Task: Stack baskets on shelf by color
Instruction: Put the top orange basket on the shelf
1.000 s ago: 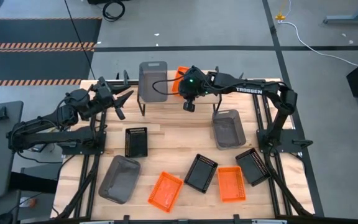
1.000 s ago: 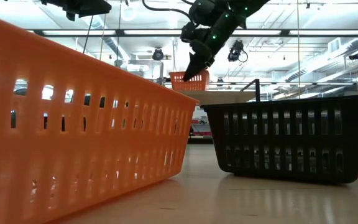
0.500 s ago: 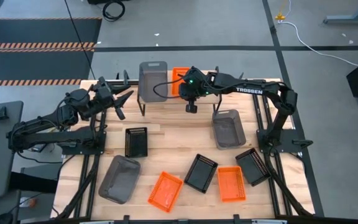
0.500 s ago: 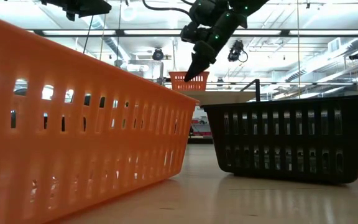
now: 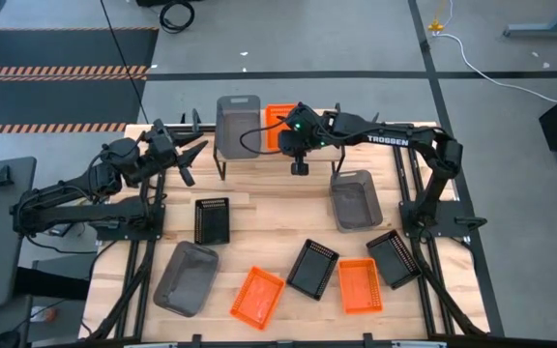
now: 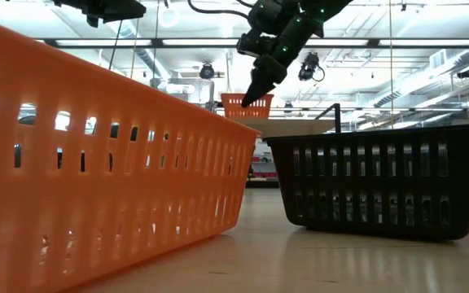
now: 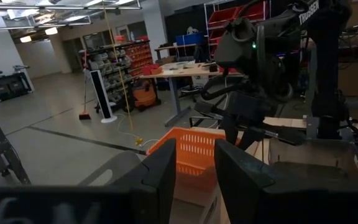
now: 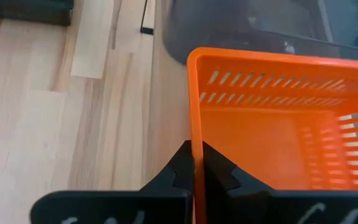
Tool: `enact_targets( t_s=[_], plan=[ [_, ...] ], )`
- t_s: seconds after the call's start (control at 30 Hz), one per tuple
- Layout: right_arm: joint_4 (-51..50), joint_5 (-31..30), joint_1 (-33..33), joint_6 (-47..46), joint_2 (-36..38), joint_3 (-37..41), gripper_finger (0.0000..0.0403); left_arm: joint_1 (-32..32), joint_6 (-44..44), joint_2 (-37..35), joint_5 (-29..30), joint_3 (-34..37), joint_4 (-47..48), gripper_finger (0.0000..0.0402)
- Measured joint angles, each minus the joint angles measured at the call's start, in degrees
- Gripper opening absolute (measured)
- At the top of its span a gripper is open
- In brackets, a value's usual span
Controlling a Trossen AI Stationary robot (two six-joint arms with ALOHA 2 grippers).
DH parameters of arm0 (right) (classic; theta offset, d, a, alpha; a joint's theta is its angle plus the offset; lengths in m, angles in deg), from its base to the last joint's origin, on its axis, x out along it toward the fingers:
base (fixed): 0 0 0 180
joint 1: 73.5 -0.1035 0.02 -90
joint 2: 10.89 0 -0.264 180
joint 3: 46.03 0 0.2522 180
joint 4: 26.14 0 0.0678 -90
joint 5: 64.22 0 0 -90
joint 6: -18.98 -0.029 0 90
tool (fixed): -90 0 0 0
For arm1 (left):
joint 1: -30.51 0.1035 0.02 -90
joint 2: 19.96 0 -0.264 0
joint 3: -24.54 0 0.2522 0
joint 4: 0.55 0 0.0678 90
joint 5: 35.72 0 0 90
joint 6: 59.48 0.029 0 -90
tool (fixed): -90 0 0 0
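The light wood-plank bench (image 5: 269, 217) carries seven loose baskets some of them close together: two grey, two orange and three black, among them a grey solid-walled plastic basket (image 5: 356, 200) near the right arm's base and a black perforated plastic basket (image 5: 212, 219) below the left arm. At the bench's far edge stands the low wooden shelf on thin black legs (image 5: 332, 147), holding a grey rounded plastic basket (image 5: 237, 125) with a bright orange slatted plastic basket (image 8: 278, 130) just beside it.

These baskets look light, thin-walled and fairly stiff, with smooth plastic that may slip, so the upright rim is the sensible place to pinch; the slotted walls probably flex a little under a hard squeeze.

The right gripper (image 8: 194, 163) sits over the shelf with its fingers closed on the orange basket's near wall, one finger inside and one outside. From these views I cannot tell whether the basket's base rests fully on the shelf.

The left gripper (image 7: 194, 171) waits raised over the bench's left side, fingers parted and holding nothing.
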Motion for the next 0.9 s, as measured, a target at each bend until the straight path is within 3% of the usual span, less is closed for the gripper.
enact_targets(
  t_s=[0.53, 0.9],
  plan=[
    [0.23, 2.01, 0.00, -1.94, -0.10, -1.68, 0.0017, 0.00, 0.00, 0.00, 0.02, 0.00, 0.00, 0.0117],
    [0.41, 1.99, 0.00, -2.33, -0.10, -1.70, 0.0062, 0.00, 0.00, 0.00, 0.02, 0.00, 0.00, 0.0117]
  ],
)
